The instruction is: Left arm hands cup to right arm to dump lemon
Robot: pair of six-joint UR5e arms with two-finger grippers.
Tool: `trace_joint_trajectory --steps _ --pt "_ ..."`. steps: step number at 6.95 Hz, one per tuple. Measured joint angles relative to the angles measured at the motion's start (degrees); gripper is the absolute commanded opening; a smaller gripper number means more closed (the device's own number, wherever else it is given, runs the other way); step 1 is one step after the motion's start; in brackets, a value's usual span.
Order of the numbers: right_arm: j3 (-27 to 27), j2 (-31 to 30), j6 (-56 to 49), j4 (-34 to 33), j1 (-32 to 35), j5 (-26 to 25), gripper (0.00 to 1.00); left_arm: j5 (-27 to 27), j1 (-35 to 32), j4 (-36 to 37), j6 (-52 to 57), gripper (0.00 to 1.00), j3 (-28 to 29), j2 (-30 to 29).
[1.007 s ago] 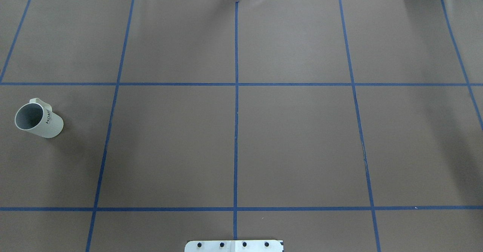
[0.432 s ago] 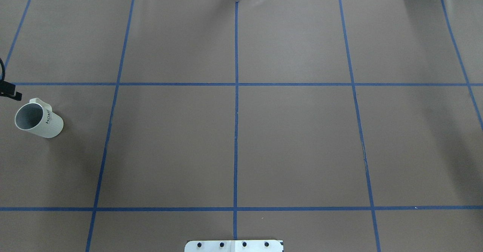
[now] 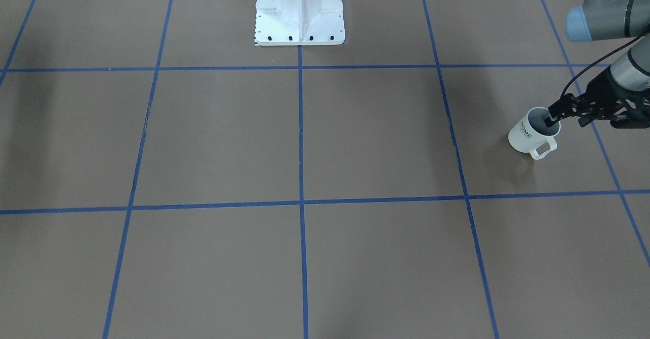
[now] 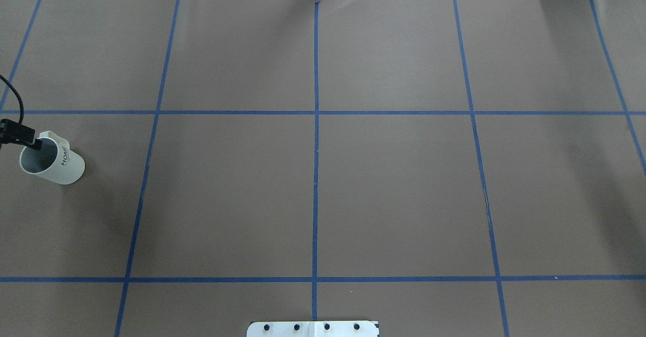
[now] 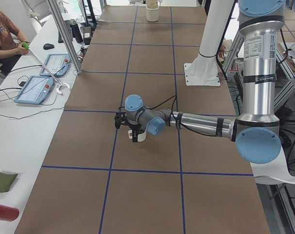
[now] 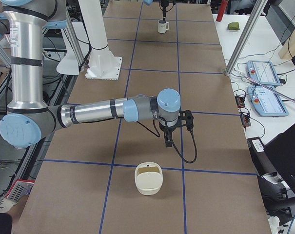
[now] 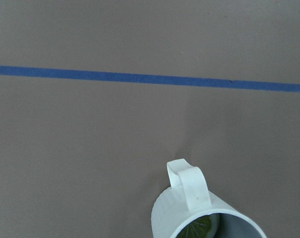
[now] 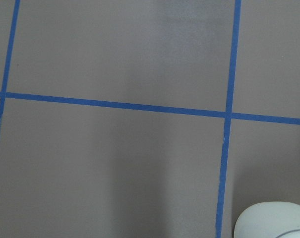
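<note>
Approach of the left gripper [image 3: 552, 117] to the cup [image 3: 530, 135]. A second ago the overhead view showed no arm. A black gripper then appeared at that view's left edge, and its tip now overlaps the cup's rim close to the handle. The cup has not shifted: it stands upright on the brown papered table [image 4: 393, 190], in the grid square at the robot's far left. In the front-facing view one finger tip appears to dip into the mouth. The jaws stand wide open, and nothing is lifted. The rim grasp therefore looks imminent but not made, and the hand-over has not begun.

Contents: the left wrist view looks into the cup, where the lemon [image 7: 199, 229] lies on the bottom as a yellow-green lump.

The right gripper [image 6: 167, 140] hangs over the table's other end, well apart from the cup. It shows only in a side view, with its jaws wide open. Near it sits a pale round container [image 6: 148, 180] whose contents cannot be made out.
</note>
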Motion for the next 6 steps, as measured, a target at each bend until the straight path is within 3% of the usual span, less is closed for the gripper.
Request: trace_joint_trajectory --steps 6 --pt "0.17 0.06 -0.07 0.08 0.00 0.15 1.00 0.14 1.55 -0.04 -0.20 0.00 2.08 -0.17"
